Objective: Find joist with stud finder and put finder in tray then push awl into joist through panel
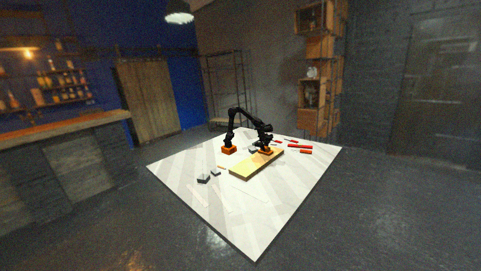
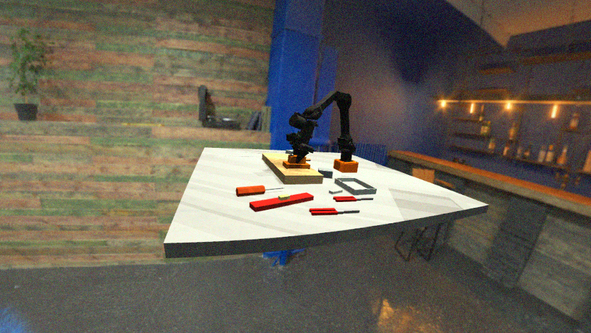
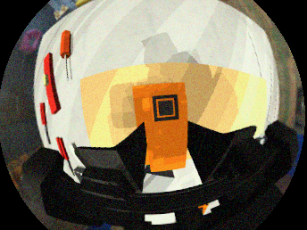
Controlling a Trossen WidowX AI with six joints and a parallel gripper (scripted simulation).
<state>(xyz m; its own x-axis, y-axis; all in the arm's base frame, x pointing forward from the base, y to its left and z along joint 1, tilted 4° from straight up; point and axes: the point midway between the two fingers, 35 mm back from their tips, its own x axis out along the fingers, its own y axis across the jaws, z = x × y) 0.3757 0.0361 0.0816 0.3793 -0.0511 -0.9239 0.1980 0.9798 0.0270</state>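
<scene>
The orange stud finder (image 1: 265, 152) (image 2: 296, 164) (image 3: 166, 149) is on or just above the floor panel (image 1: 242, 170) (image 2: 300, 177) (image 3: 250, 95), toward the panel's far end in the top view. Its square indicator is dark in the wrist view. My gripper (image 1: 265, 147) (image 2: 298, 158) (image 3: 162, 122) is shut on the stud finder's raised grip. The grey open tray (image 2: 365, 191) lies beyond the panel's near end in the exterior view. A small tan-handled tool (image 1: 221, 166), which looks like the awl, lies beside the panel's other end. The joist is hidden.
An orange-handled tool (image 1: 305, 152) (image 2: 250, 190) (image 3: 65, 44), a red level (image 1: 300, 146) (image 2: 280, 201) (image 3: 51, 85) and two red-handled tools lie past the panel. Dark blocks (image 1: 203, 178) (image 1: 215, 172) lie near the tan-handled tool. Another grey block (image 1: 252, 149) (image 2: 325, 172) is between panel and arm base.
</scene>
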